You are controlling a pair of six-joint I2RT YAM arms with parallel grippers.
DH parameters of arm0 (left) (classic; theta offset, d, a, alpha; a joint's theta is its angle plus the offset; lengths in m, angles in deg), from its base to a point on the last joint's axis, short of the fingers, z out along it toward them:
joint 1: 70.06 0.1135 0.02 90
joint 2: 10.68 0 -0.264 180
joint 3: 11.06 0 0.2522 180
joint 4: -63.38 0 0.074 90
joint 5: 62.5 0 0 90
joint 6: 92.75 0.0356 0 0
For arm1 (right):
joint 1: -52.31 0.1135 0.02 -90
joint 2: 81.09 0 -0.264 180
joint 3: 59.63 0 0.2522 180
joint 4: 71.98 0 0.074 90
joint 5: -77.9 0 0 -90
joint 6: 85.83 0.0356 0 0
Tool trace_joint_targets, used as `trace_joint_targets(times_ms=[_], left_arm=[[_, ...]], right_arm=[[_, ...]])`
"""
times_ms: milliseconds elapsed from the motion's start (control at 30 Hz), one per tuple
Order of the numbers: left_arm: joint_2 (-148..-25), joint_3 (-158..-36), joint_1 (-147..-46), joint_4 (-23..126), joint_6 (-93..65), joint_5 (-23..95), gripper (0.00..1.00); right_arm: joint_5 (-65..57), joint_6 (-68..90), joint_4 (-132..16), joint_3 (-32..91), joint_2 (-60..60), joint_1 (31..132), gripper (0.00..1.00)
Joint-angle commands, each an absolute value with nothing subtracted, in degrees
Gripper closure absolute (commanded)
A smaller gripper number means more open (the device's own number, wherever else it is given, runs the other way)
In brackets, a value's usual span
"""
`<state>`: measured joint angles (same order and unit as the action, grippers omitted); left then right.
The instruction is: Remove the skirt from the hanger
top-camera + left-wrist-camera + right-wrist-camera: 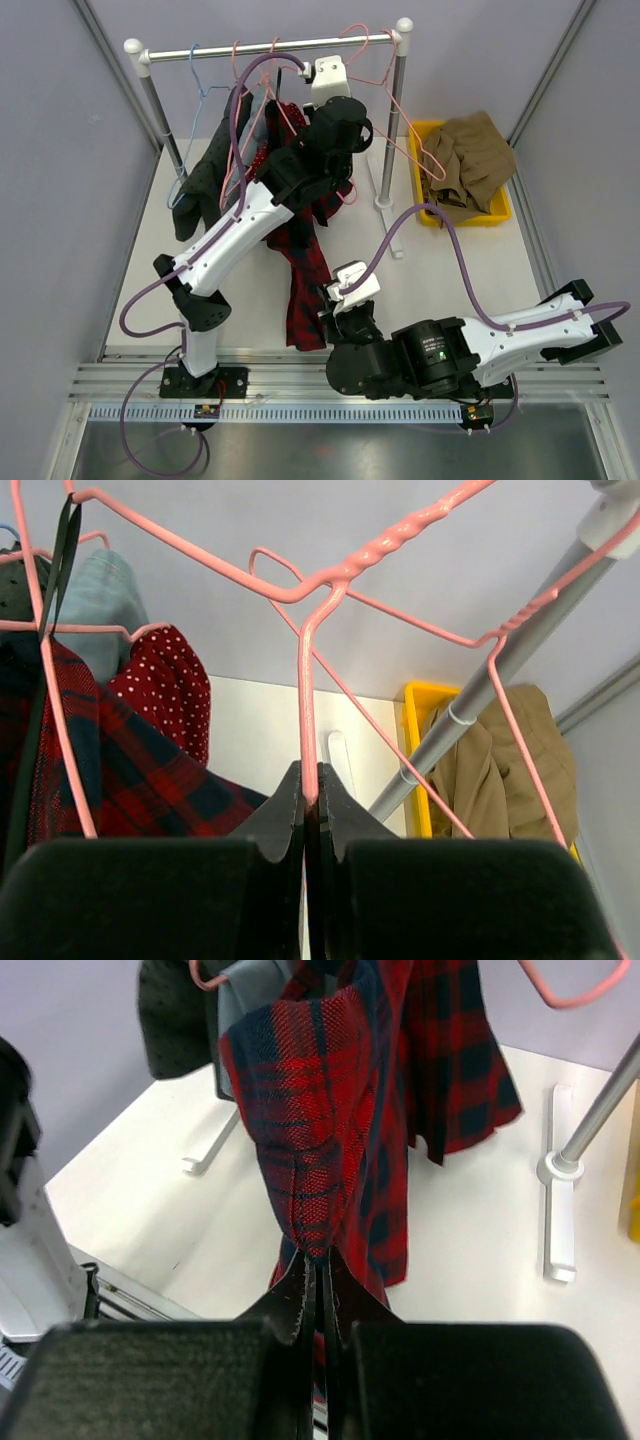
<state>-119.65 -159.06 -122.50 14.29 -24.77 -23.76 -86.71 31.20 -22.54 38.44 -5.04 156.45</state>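
Observation:
A red and dark plaid skirt (305, 262) hangs from a pink wire hanger (320, 580) at the rail and trails down toward the table front. My left gripper (310, 790) is shut on the hanger's pink wire, high up by the rail (335, 125). My right gripper (318, 1260) is shut on the skirt's lower hem (320, 1140), near the table front (335, 300). The skirt stretches between the two.
A white garment rack (270, 45) holds more pink and blue hangers with a dark garment (205, 185) and a red dotted one (165, 680). A yellow bin (500, 215) with a brown cloth (470, 160) sits at the right. The rack's post (392, 130) stands close.

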Motion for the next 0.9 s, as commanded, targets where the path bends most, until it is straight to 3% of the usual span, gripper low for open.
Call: trace_joint_targets(times_ms=[0,167,467,867], left_arm=[[-114.76,-162.2,-120.15,16.06,-22.61,-18.23,1.0],[-106.77,-157.64,-125.5,7.1,-21.92,-16.88,1.0],[-96.65,-149.2,-137.02,-10.14,-31.82,-17.15,1.0],[-93.56,-147.7,-140.63,-24.64,-42.29,-11.27,1.0]], right_arm=[[-88.73,40.46,-21.12,35.18,-7.26,158.75,1.0],[-88.04,39.51,-22.0,30.69,-11.03,153.93,1.0],[-75.3,21.33,-39.4,21.9,-17.98,132.14,1.0],[-62.99,12.1,-46.69,28.3,-8.94,111.57,1.0]])
